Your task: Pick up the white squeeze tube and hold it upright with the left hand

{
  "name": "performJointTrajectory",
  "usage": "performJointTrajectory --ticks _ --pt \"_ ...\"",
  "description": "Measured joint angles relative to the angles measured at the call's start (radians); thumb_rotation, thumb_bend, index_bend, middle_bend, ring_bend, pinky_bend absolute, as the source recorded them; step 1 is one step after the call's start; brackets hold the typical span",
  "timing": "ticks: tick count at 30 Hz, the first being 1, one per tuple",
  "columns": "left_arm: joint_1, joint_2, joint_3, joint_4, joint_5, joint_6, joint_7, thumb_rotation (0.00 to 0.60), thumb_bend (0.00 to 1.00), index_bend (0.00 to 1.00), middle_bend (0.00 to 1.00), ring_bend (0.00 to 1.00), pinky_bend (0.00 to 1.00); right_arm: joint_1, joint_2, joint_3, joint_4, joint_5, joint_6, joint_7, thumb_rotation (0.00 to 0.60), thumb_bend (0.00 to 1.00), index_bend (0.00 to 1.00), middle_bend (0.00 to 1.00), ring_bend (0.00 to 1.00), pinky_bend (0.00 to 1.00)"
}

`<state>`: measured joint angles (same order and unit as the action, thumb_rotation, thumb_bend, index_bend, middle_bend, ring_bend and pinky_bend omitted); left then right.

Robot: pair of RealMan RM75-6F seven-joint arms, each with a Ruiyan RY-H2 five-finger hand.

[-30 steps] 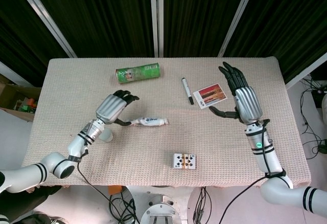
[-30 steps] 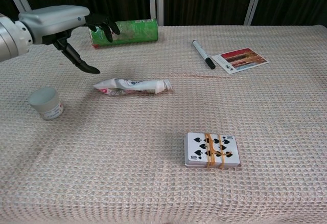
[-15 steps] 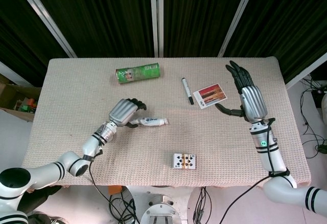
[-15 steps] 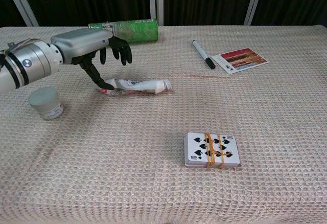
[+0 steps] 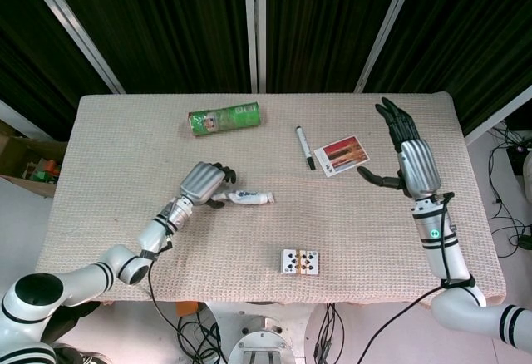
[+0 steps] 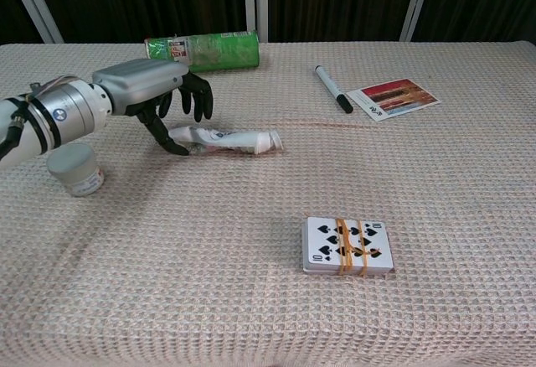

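The white squeeze tube [image 5: 247, 199] [image 6: 230, 139] lies flat on the woven tablecloth, cap end pointing right. My left hand [image 5: 204, 183] [image 6: 155, 90] hovers low over its crimped left end. The dark fingers [image 6: 199, 97] arch over the tube and the thumb tip touches the cloth beside the tube's end. The fingers stay apart and do not clamp the tube. My right hand [image 5: 411, 160] is raised over the right side of the table with its fingers spread and nothing in it. It does not show in the chest view.
A green can [image 5: 224, 119] [image 6: 203, 50] lies on its side behind the tube. A black marker [image 5: 305, 147] [image 6: 333, 88] and a picture card [image 5: 342, 155] [image 6: 393, 98] lie at the back right. A banded card deck [image 5: 300, 262] [image 6: 348, 247] sits near front. A small white jar [image 6: 74, 168] stands under my left forearm.
My left hand has come down and to the right, from above the table onto the tube's crimped end. My right hand has drifted slightly right, still spread.
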<state>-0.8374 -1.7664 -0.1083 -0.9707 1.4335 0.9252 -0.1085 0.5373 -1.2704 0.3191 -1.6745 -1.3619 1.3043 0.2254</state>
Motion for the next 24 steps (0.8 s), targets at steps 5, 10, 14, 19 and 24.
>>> performJointTrajectory --ticks 5,10,14,19,24 --pt "-0.002 -0.003 0.005 0.008 0.008 -0.003 -0.003 0.600 0.15 0.49 0.50 0.47 0.63 -0.001 -0.003 -0.006 0.007 0.001 -0.008 0.001 0.129 0.00 0.00 0.00 0.00 0.00" --pt "-0.006 -0.008 0.004 0.015 -0.013 -0.035 0.025 0.600 0.18 0.51 0.51 0.48 0.64 -0.004 -0.003 -0.008 0.009 -0.001 -0.008 0.007 0.128 0.00 0.00 0.00 0.00 0.00" --pt "-0.008 -0.013 -0.004 0.016 -0.026 -0.046 0.042 0.600 0.24 0.55 0.53 0.50 0.67 -0.003 0.001 -0.002 0.007 0.004 -0.011 0.010 0.129 0.00 0.00 0.00 0.00 0.00" --pt "-0.014 -0.006 -0.007 0.001 -0.040 -0.069 0.064 0.600 0.29 0.58 0.58 0.55 0.70 -0.001 0.001 0.000 0.008 0.009 -0.016 0.005 0.131 0.00 0.00 0.00 0.00 0.00" --pt "-0.013 0.000 -0.005 -0.005 -0.035 -0.064 0.065 0.600 0.33 0.66 0.67 0.63 0.79 0.001 -0.001 -0.001 0.013 0.015 -0.026 0.005 0.130 0.00 0.00 0.00 0.00 0.00"
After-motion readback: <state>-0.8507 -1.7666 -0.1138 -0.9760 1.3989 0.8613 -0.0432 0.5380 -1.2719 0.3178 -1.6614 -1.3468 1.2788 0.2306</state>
